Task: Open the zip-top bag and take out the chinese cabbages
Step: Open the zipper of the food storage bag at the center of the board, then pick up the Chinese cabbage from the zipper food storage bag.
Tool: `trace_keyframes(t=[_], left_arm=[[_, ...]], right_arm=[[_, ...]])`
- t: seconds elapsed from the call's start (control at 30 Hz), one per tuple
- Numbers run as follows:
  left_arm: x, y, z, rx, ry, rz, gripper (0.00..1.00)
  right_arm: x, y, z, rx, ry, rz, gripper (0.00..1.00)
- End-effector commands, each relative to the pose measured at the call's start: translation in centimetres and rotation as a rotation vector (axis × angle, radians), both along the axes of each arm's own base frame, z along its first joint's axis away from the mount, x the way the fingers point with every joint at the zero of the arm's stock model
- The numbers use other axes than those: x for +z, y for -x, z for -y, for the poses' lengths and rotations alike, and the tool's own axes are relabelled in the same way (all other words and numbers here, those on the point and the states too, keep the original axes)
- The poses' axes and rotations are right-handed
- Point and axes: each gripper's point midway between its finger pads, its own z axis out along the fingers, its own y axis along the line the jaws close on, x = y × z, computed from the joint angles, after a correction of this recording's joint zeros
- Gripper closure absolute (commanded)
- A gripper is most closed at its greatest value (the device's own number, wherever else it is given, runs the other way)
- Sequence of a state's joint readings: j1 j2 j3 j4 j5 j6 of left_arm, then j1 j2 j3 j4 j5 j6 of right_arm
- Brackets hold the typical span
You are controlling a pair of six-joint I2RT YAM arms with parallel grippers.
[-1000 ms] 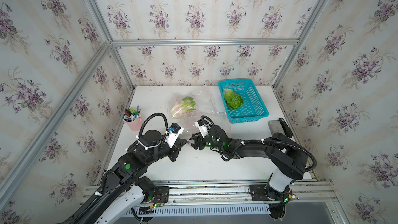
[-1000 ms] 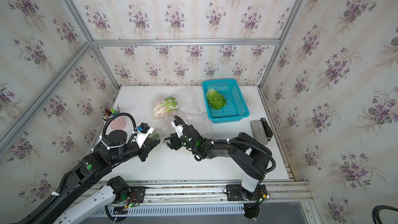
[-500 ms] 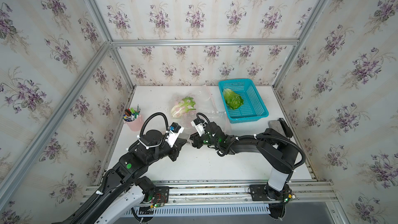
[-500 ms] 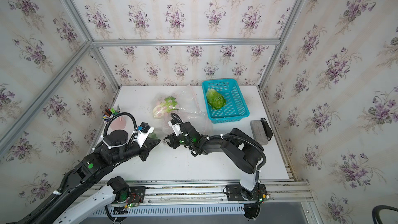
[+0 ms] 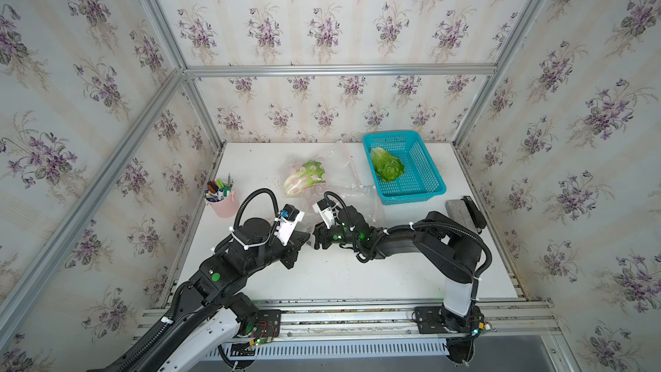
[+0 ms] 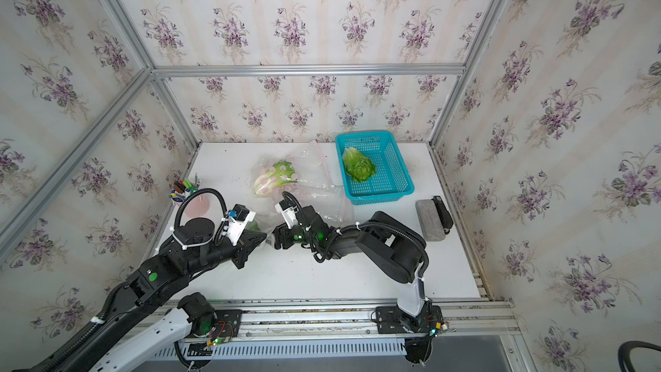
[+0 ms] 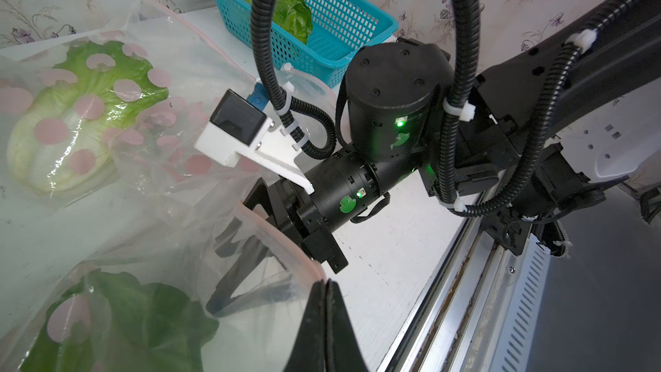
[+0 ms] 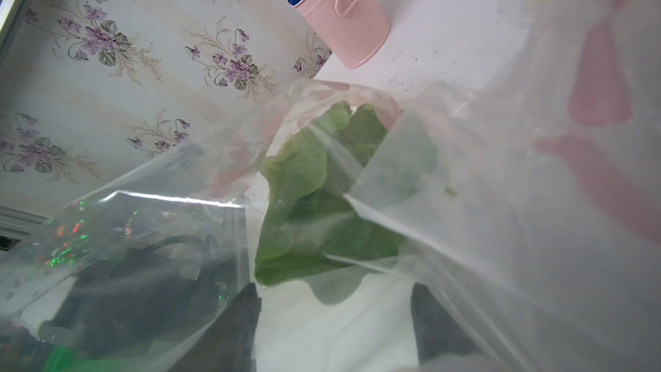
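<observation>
Left jaws are pinched flat together on the pink zip rim of the zip-top bag (image 7: 179, 66). Right jaws stand spread apart inside the bag's mouth, and we see nothing gripped between them.

Just ahead of them, inside the bag, lies the near cabbage (image 8: 322, 191). Only its crinkly dark-green leaves show, so we cannot tell its axis.

The far cabbage (image 5: 304, 182) lies in another bag farther back, flat on the worktop (image 5: 357, 273). Its long axis is slanted, with the whitish base toward the pink pen cup (image 5: 224, 205) and the bright green tops toward the basket (image 5: 415, 197).

The basket cabbage (image 5: 388, 168) lies in that turquoise basket, its paler end toward the back wall and its leaves toward the arms' bases.

The bag is clear film with pink dots.
</observation>
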State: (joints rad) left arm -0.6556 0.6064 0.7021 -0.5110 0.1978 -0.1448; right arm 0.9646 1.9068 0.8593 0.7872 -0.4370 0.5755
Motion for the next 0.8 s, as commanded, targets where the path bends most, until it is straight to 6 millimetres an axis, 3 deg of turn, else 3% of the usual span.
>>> trace_keyframes(t=[0.0, 0.13, 0.17, 0.2, 0.37, 0.5, 0.67, 0.7, 0.77], left_arm=[[0.3, -1.0, -0.5, 0.086, 0.034, -0.013, 0.94], [-0.4, -2.7, -2.5, 0.268, 0.013, -0.047, 0.03], [-0.4, -3.1, -3.1, 0.313, 0.006, -0.05, 0.01], [-0.3, -3.7, -4.3, 0.392, -0.006, -0.052, 0.01], [0.8, -5.1, -10.7, 0.781, -0.104, -0.065, 0.01], [0.7, -5.6, -13.5, 0.923, -0.212, -0.125, 0.01], [-3.8, -6.0, -14.2, 0.969, -0.158, -0.388, 0.03], [-4.8, -6.1, -14.3, 0.973, -0.143, -0.434, 0.08], [-6.8, -6.2, -14.6, 0.985, -0.104, -0.527, 0.28]], right_arm=[[0.5, -0.1, -0.4, 0.027, -0.018, 0.056, 0.29], [0.2, 0.5, -1.0, 0.102, -0.003, 0.102, 0.26], [0.1, 0.6, -1.0, 0.11, -0.001, 0.114, 0.18], [0.1, 0.9, -0.9, 0.124, -0.003, 0.131, 0.17], [0.7, 1.8, 0.3, 0.159, -0.019, 0.22, 0.19], [1.2, 1.5, 1.6, 0.131, -0.033, 0.292, 0.23], [2.6, 1.8, 1.8, 0.144, -0.1, 0.31, 0.28], [2.5, 1.8, 1.6, 0.149, -0.103, 0.294, 0.3], [2.4, 1.9, 1.2, 0.157, -0.122, 0.254, 0.32]])
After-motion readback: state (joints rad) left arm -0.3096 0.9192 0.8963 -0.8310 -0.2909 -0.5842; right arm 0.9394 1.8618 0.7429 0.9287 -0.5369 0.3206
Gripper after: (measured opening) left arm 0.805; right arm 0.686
